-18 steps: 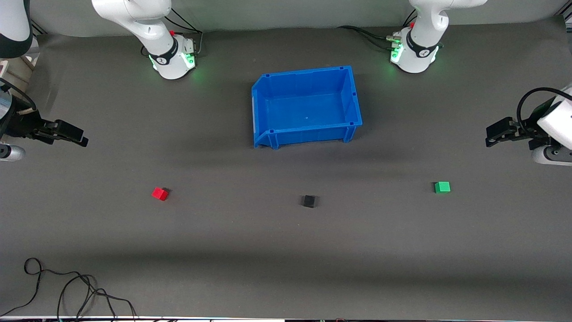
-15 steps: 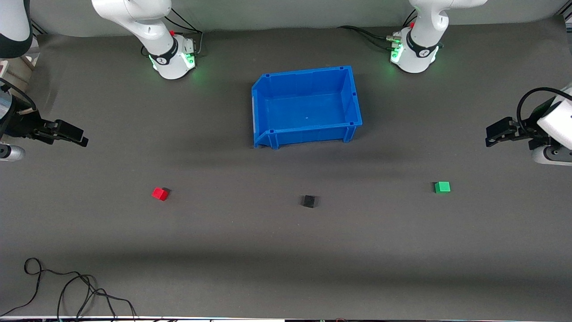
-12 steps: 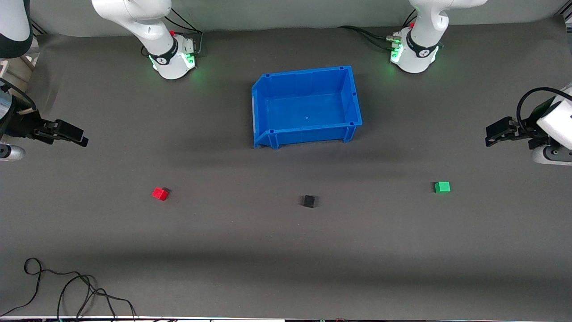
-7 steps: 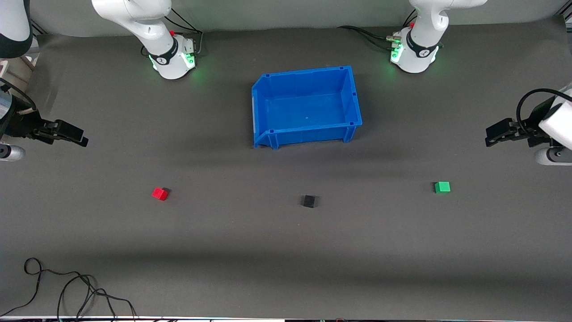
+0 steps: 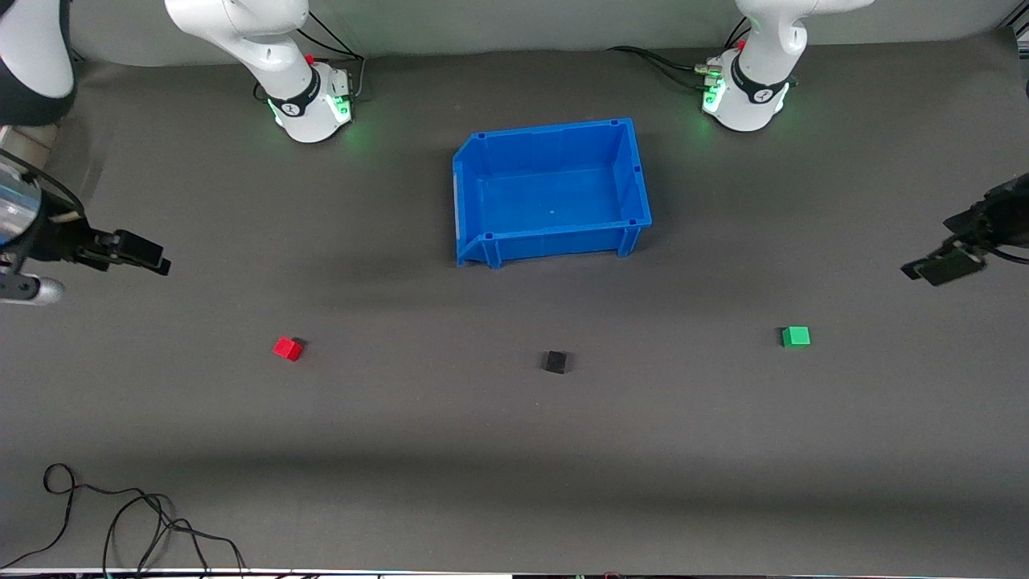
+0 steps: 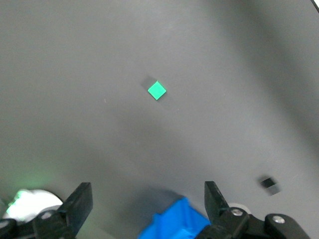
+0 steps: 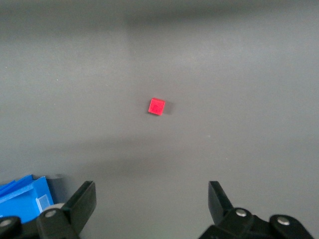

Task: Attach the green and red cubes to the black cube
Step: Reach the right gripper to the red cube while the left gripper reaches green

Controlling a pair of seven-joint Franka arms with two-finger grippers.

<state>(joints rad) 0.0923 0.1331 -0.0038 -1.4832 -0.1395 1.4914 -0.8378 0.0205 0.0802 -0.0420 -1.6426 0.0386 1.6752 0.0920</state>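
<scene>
Left gripper (image 5: 932, 270) turned, right gripper (image 5: 143, 259) shifted slightly (jaws wide), 3 cubes unmoved

Grey table (image 5: 514, 450): blue bin (image 5: 635, 173), red (image 5: 287, 348), black (image 5: 555, 361), green cubes (image 5: 796, 336).

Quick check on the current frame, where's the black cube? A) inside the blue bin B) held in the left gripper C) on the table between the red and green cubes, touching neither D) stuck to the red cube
C: the black cube sits alone on the table, with the red cube well off toward the right arm's end and the green cube toward the left arm's end; both grippers hold nothing.
</scene>
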